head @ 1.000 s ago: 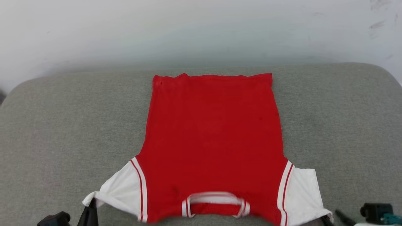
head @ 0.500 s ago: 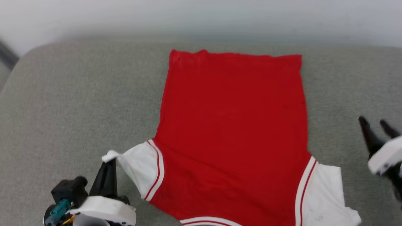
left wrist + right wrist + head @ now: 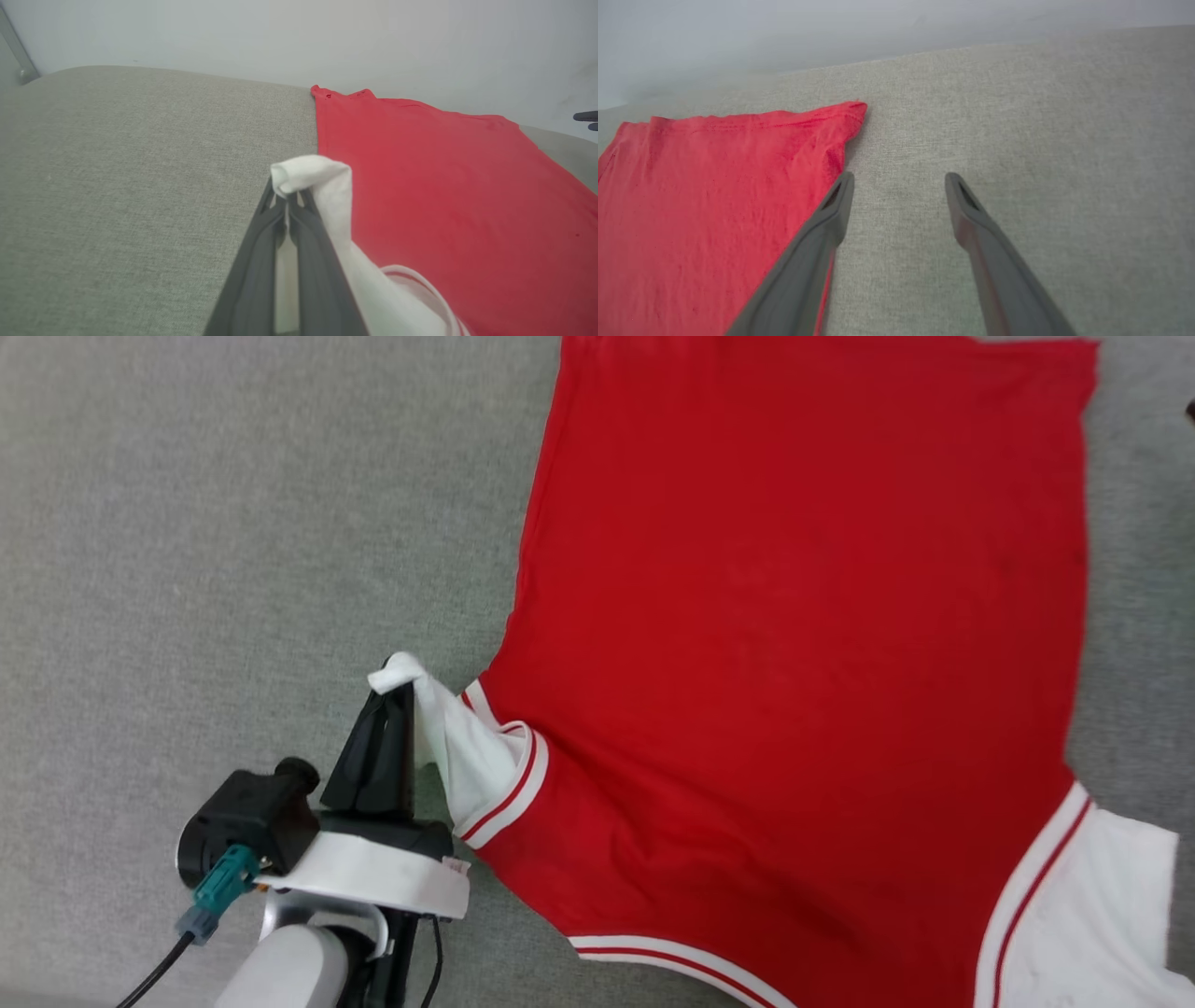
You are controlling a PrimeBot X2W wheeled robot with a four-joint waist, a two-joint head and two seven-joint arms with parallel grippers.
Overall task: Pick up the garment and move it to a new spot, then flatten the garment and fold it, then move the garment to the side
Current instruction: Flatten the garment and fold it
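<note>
My left pincer (image 3: 397, 695) is clamped shut on the cuff edge of the left sleeve (image 3: 471, 761), and the white cloth bunches over the fingertips and rises off the grey upholstered surface (image 3: 187, 523). That sleeve belongs to the red T-shirt (image 3: 794, 616), which lies spread flat on the surface. Its collar is nearest me, its hem is at the far end and the other white sleeve (image 3: 1102, 905) lies flat.

My right pincer (image 3: 899, 179) stands wide open and holds nothing. It hovers over bare upholstery just beside the shirt's far right hem corner (image 3: 852, 114).

I judge the flattening still under way and the fold not yet started. Next I would keep hold of the pinched sleeve out at the side while the right pincer grips the hem corner and pulls it outward. The right pincer seems placed to take the hem corner, so it needs to drop and close on the edge alone.
</note>
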